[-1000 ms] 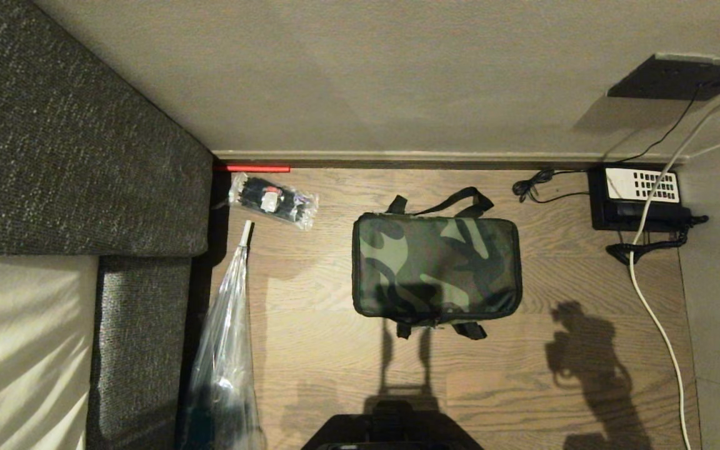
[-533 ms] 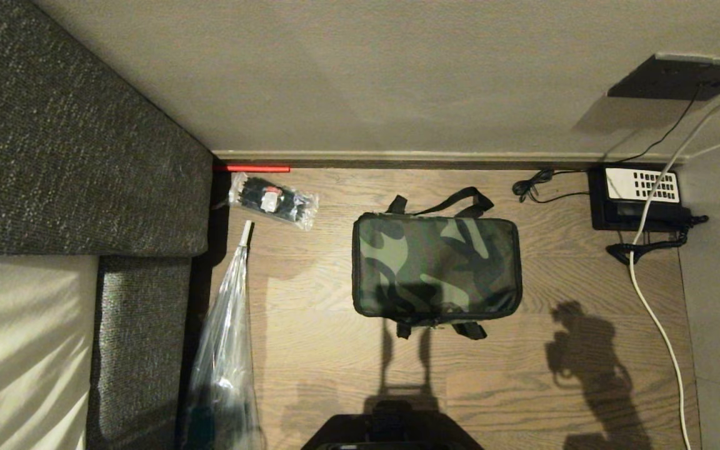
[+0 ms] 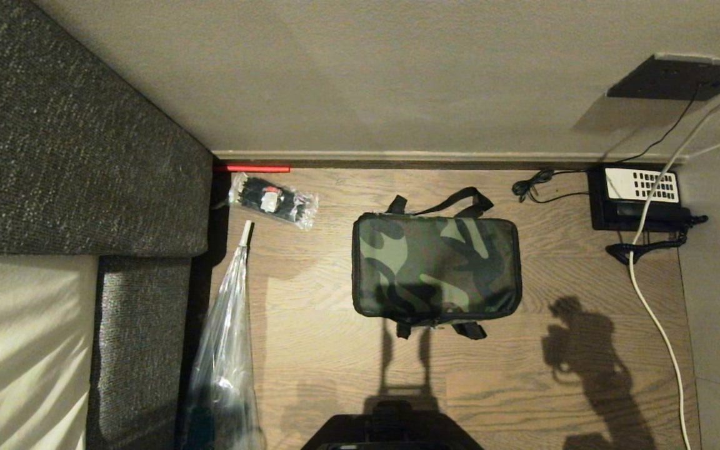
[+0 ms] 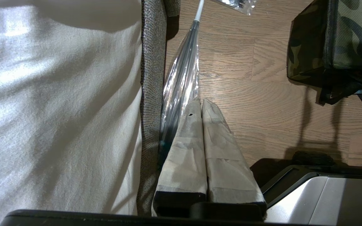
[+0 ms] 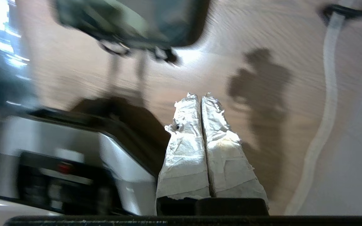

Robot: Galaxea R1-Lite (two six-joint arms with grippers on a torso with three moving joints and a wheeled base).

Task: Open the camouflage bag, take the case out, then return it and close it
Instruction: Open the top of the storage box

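Bag [image 3: 436,269] zip, contents hidden.

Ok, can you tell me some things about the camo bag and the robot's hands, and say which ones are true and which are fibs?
1. The camouflage bag sits zipped shut on the wooden floor. True.
2. The right end effector is gripping the bag's strap. False: its fingers are pressed together on nothing, above bare floor, apart from the bag.
3. The left end effector is shut and empty, beside a clear plastic umbrella. True.
4. The black telephone lies on top of the bag. False: it sits on the floor by the wall, off to the bag's right in the head view.
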